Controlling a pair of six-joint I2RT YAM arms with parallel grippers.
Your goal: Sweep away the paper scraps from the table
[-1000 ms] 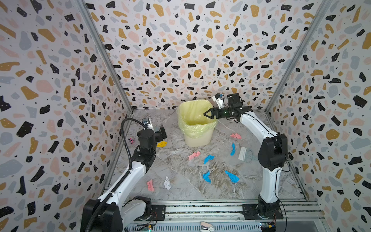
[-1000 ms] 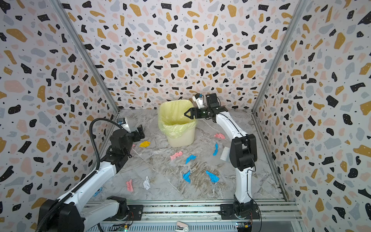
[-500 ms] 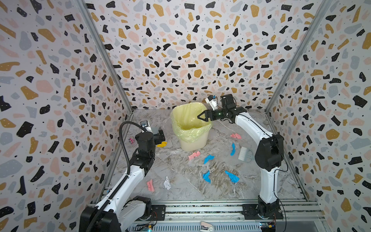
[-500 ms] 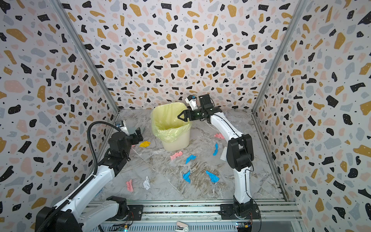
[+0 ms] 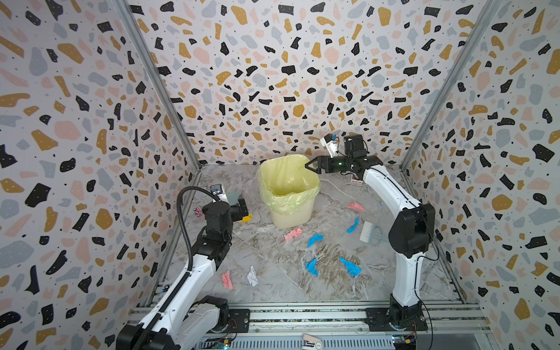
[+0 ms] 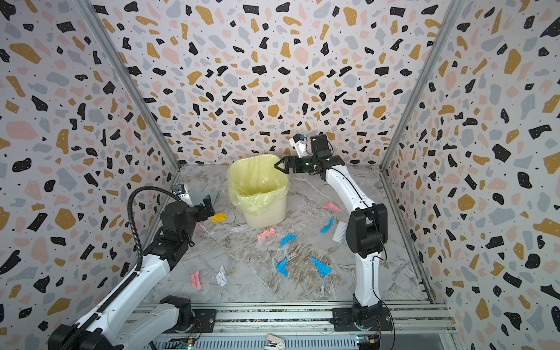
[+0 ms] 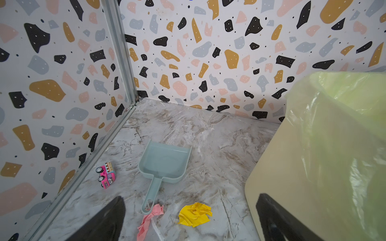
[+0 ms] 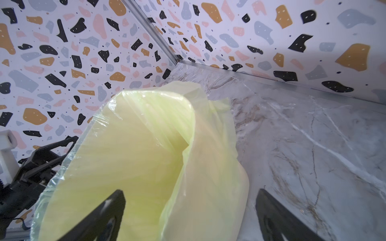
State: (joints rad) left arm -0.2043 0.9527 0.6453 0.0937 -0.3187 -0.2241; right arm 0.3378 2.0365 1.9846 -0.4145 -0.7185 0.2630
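Your right pincer [image 5: 308, 166] is spread, empty, at bin [image 5: 291, 216] rim; left pincer [image 7: 189, 200] spread, empty. Scraps [image 5: 315, 239] on bench [image 5: 272, 288]: four blue, four pink, one yellow, one white. One bin, dustpan [image 7: 165, 160], brush [image 5: 368, 231]. Marble bench, terrazzo walls [image 5: 272, 75].

Terrazzo-print walls [image 5: 281, 75] closed the cell at 9, 12 and 3 o'clock. Metal corner posts [image 5: 156, 78] rose at 11 and 1. Marble-look bench [image 5: 272, 291] sat below, with aluminium rails [image 5: 303, 316] at 6. Light was soft and even.
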